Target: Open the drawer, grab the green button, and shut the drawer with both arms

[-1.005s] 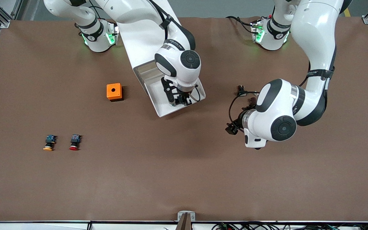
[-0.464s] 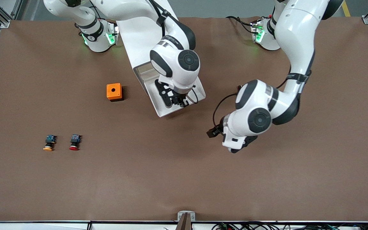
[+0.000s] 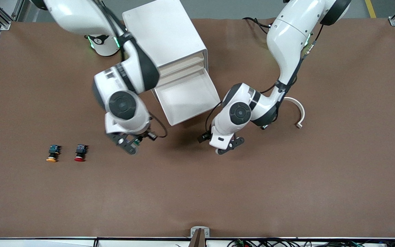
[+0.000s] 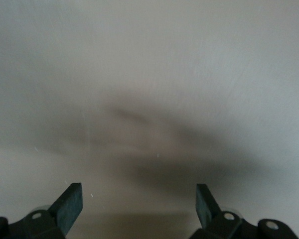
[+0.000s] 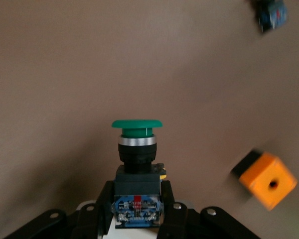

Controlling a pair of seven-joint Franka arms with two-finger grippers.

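The white cabinet (image 3: 165, 34) stands between the arms' bases, its lowest drawer (image 3: 187, 97) pulled out with a bare white tray. My right gripper (image 5: 137, 206) is shut on the black-blue body of the green button (image 5: 137, 133), cap pointing away from the wrist. In the front view the right gripper (image 3: 131, 144) hangs over the table beside the drawer, toward the right arm's end. My left gripper (image 3: 225, 146) is low at the drawer's front corner, toward the left arm's end. In the left wrist view the left gripper (image 4: 138, 199) is open, with a pale blank surface ahead.
A yellow-capped button (image 3: 51, 153) and a red-capped button (image 3: 80, 153) lie on the brown table toward the right arm's end. An orange box (image 5: 266, 179) shows in the right wrist view; the right arm hides it from the front. A pale curved strip (image 3: 297, 111) lies beside the left arm.
The right arm has lifted out of the drawer with the green button and swung toward the right arm's end. The left arm has moved in toward the drawer's front.
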